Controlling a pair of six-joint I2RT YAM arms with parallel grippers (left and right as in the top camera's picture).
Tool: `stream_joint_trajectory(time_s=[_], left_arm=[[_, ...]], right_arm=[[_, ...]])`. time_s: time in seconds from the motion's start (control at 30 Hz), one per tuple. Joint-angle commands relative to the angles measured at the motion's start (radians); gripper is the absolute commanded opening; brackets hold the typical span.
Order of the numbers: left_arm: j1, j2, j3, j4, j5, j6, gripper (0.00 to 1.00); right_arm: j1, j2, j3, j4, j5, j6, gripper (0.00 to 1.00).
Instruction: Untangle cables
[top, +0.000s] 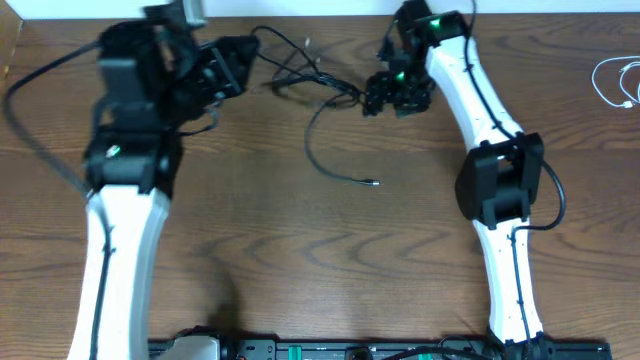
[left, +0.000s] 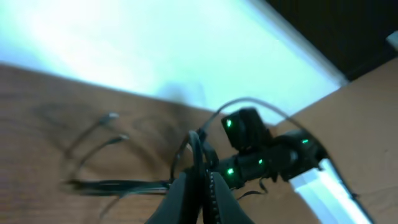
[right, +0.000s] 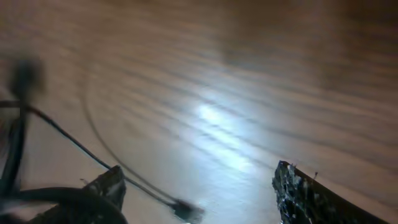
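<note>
1. Likely light and limp, the black cable (top: 318, 82) hangs snarled upper centre over the table (top: 300, 260); white cable (top: 612, 85) upper right
2. Left claw (left: 200, 179) pinches it; right claw (right: 196, 186) gapes wide
3. Best hold: near the loose plug (top: 372, 182)

I log overhead as evenly lit and sharp. Left wrist: soft focus, blown-out cyan-white glare up top. Right wrist: motion blur, black cable (right: 74, 142) smeared, glare patch on table (right: 217, 124).
</note>
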Motion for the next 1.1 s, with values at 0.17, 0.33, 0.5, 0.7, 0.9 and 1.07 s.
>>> stream_joint_trajectory(time_s=[0.17, 0.33, 0.5, 0.7, 0.9, 1.07], left_arm=[[0.223, -0.217, 0.051, -0.012, -0.008, -0.009, 0.07], [0.302, -0.239, 0.051, -0.095, 0.019, -0.008, 0.07], [0.263, -0.182, 0.051, -0.214, 0.048, 0.016, 0.07], [0.158, -0.082, 0.051, -0.324, 0.043, 0.109, 0.07], [0.069, 0.043, 0.048, -0.364, 0.039, 0.124, 0.08], [0.031, 0.148, 0.048, -0.369, 0.042, 0.121, 0.07]], right_arm=[[-0.135, 0.036, -0.008, 0.0, 0.19, 0.026, 0.7], [-0.182, 0.036, -0.008, -0.005, 0.141, -0.002, 0.69], [-0.17, 0.036, -0.006, 0.028, -0.109, -0.184, 0.71], [-0.118, 0.036, -0.001, 0.066, -0.134, -0.196, 0.72], [-0.047, 0.036, -0.001, 0.103, -0.131, -0.192, 0.72], [0.001, 0.036, -0.001, 0.138, -0.035, -0.134, 0.75]])
